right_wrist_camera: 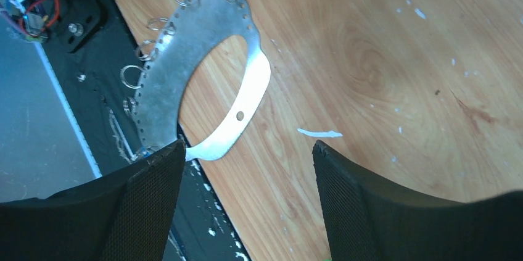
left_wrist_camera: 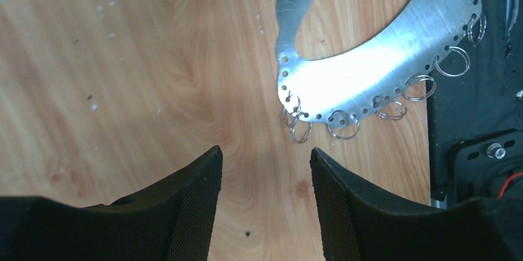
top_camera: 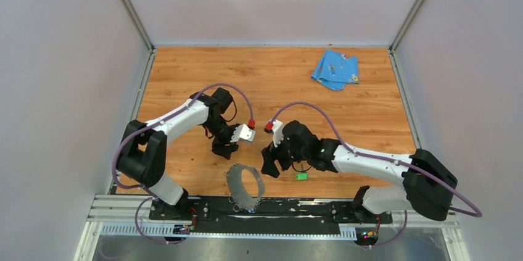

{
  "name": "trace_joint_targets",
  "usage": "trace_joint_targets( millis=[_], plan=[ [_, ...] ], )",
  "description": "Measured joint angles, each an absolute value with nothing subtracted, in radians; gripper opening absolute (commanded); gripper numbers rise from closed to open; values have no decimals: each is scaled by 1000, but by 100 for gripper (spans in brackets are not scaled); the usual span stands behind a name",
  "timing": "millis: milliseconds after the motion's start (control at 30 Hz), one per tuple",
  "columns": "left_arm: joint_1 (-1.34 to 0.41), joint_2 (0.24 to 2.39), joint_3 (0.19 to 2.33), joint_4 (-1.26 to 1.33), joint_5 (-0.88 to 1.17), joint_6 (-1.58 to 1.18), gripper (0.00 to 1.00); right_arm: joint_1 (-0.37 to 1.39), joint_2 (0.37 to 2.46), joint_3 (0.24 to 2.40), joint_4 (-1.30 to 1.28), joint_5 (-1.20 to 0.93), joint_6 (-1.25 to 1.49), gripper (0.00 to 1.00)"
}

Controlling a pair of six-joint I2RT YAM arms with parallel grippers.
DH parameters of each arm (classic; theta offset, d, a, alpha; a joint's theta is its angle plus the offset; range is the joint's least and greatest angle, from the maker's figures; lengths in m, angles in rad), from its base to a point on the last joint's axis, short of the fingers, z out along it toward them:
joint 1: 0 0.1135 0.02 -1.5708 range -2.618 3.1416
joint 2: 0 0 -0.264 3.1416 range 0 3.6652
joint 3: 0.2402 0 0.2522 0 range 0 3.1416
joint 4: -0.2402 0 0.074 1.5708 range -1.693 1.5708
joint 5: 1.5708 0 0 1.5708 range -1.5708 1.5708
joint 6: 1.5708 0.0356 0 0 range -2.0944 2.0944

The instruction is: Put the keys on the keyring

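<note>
The keyring (top_camera: 245,187) is a grey metal oval band at the table's near edge, with small wire rings (left_wrist_camera: 342,125) along its rim. It also shows in the left wrist view (left_wrist_camera: 370,70) and the right wrist view (right_wrist_camera: 185,57). The green-headed key (top_camera: 301,176) lies on the wood to its right, beside the right arm. A tiny blue speck (top_camera: 251,210) at the keyring's near end may be the blue key; I cannot tell. My left gripper (top_camera: 223,148) is open and empty just behind the keyring (left_wrist_camera: 265,156). My right gripper (top_camera: 269,168) is open and empty to its right (right_wrist_camera: 247,147).
A light-blue cloth (top_camera: 335,68) lies at the back right of the wooden table (top_camera: 185,70). The black base rail (top_camera: 296,207) runs along the near edge, partly under the keyring. Grey walls enclose the table on three sides.
</note>
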State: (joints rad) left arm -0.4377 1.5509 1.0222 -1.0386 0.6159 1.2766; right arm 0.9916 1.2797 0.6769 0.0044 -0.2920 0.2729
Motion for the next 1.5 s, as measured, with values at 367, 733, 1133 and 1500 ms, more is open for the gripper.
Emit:
trace_joint_targets(
  millis=[367,733,1133,1500],
  plan=[
    [-546,1629,1018,-1063,554,1406,46,915,1207,476,155,-297,326,77],
    [-601,1662,986,-1011,513,1426,37,852,1147,410,272,-338,385,77],
    [-620,1676,965,-939,485,1380,0,802,1126,366,300,-364,419,77],
    [-624,1606,1051,-918,509,1287,0,780,1127,366,370,-474,423,83]
  ],
)
